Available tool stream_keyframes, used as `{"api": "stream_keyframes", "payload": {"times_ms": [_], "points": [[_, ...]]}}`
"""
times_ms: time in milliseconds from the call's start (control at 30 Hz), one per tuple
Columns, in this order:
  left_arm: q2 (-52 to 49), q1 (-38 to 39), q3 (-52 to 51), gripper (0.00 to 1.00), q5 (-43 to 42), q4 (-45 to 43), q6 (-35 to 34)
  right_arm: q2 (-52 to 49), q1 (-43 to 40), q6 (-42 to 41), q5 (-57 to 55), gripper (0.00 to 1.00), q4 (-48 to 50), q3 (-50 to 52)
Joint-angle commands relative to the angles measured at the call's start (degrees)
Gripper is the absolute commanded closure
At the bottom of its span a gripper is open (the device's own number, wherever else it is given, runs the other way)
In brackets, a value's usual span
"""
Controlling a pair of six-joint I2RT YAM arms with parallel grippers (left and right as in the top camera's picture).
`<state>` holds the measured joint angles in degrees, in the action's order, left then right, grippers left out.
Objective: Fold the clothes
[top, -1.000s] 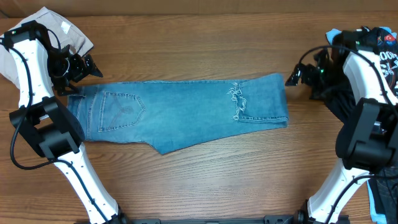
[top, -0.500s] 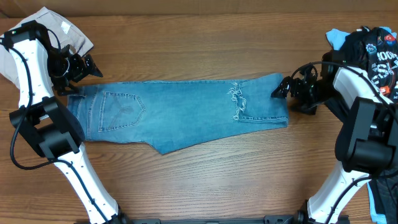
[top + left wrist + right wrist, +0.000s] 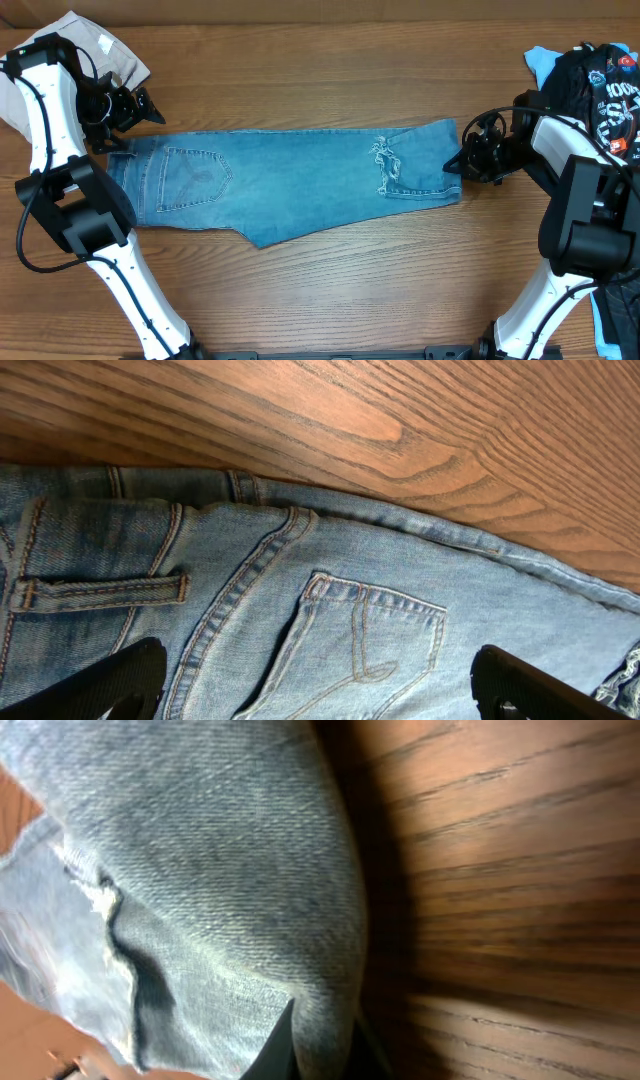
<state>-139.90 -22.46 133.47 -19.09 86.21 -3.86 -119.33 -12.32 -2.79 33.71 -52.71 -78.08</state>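
Note:
Light-blue denim jeans [image 3: 290, 180] lie flat and folded lengthwise across the table, waistband at the left and leg ends at the right. My left gripper [image 3: 152, 108] hovers by the waistband's far corner. Its fingers stand wide open, and in the left wrist view the gripper [image 3: 320, 695] looks down on the stitched back pocket [image 3: 370, 635] with nothing between them. My right gripper [image 3: 452, 163] is at the right end of the legs. In the right wrist view this gripper [image 3: 322, 1045] is shut on a pinched fold of the denim [image 3: 200, 870].
Beige trousers [image 3: 95, 45] lie bunched at the back left under the left arm. A black printed tee [image 3: 605, 85] on a pale-blue garment [image 3: 540, 60] sits at the back right. Bare wood table [image 3: 330, 290] runs along the front.
My right gripper moved left and nearer onto the jeans' right end and went from open to shut on the denim edge. The left arm stayed still.

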Motion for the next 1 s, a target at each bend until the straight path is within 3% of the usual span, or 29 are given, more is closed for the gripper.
{"api": "stream_keyframes", "payload": {"times_ms": [0, 433, 733, 967], "points": [[1.2, 0.4, -0.2, 0.00, 0.2, 0.3, 1.4, -0.6, 0.3, -3.7, -4.7, 0.96, 1.0, -0.1], [1.2, 0.4, -0.2, 0.00, 0.2, 0.3, 1.4, 1.4, 2.6, -9.3, -25.6, 0.96, -9.8, -14.3], [1.2, 0.4, -0.2, 0.00, 0.2, 0.2, 1.3, 4.0, 14.0, -18.4, -47.0, 0.96, -13.3, -15.0], [1.2, 0.4, -0.2, 0.00, 0.2, 0.2, 1.3, 4.0, 23.7, -21.5, -49.7, 0.96, -16.7, -17.4]]}}
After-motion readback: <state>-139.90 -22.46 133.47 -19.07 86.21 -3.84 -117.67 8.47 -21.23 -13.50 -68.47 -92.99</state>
